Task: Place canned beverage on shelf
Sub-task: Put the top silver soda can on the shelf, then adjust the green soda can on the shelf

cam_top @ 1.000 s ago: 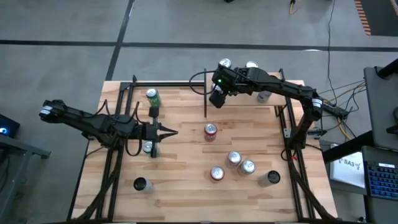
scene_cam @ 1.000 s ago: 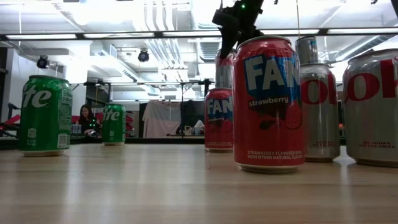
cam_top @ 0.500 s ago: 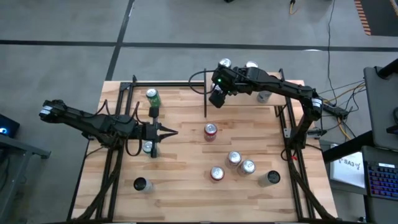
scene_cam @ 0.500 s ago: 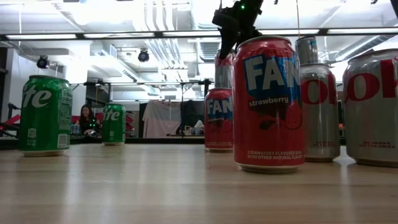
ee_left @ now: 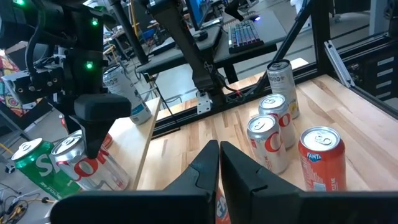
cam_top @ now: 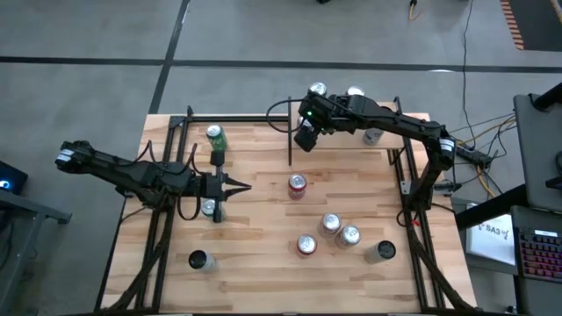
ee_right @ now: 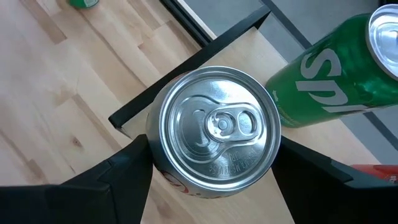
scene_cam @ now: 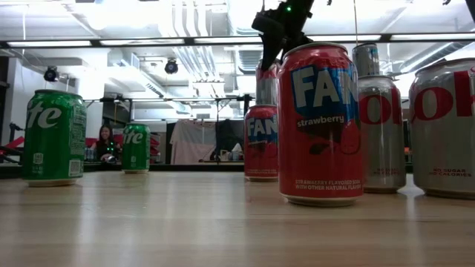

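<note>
The can [ee_right: 214, 127] stood upright between our right gripper's [ee_right: 211, 180] spread fingers over the shelf [ee_right: 273, 53] corner; our left gripper [cam_top: 235, 186] waited shut.

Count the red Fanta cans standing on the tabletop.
2. One Fanta can stands alone near the table's middle. The second Fanta can stands beside the pair of silver cans. Others may be hidden from above.
</note>
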### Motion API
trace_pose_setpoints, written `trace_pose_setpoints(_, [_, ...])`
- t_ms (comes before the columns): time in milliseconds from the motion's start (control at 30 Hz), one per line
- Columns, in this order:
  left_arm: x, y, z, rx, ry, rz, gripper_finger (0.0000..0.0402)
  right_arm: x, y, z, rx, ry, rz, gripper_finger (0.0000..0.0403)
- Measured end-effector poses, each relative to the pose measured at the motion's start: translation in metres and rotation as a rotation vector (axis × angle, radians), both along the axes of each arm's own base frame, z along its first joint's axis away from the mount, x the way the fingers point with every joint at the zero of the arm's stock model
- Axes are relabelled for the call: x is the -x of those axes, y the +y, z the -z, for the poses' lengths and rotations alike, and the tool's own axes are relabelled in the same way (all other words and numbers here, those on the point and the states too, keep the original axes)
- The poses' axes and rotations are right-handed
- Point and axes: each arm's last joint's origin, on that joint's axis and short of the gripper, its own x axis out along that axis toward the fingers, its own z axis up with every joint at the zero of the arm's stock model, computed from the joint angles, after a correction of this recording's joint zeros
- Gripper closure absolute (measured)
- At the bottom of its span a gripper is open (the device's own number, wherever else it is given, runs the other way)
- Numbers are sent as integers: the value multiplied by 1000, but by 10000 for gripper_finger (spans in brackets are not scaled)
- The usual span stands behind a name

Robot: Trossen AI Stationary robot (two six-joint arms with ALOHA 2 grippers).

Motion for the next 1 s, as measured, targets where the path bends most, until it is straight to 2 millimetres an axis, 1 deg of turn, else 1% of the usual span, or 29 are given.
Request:
trace_pose_setpoints(267, [0, 0, 0, 0, 0, 0, 402, 0, 0, 0, 10, 10, -29, 121])
trace_pose_setpoints(367, [0, 0, 0, 0, 0, 0, 402, -1, 0, 0, 7, -4, -10, 118])
trace_pose_setpoints(467, [0, 0, 0, 0, 0, 0, 402, -1, 0, 0, -1, -11, 8, 100])
trace_pose_setpoints(633, [0, 0, 0, 0, 0, 0, 402, -1, 0, 6, -34, 14, 10, 49])
trace_pose_setpoints(700, [0, 0, 0, 0, 0, 0, 402, -1, 1, 6, -43, 13, 14, 35])
trace_pose_setpoints(933, [0, 0, 0, 3, 0, 0, 402, 4, 2, 1, -44, 12, 19, 28])
trace_pose_setpoints(1000, [0, 0, 0, 4, 0, 0, 402, 6, 3, -5, -44, -8, 30, 28])
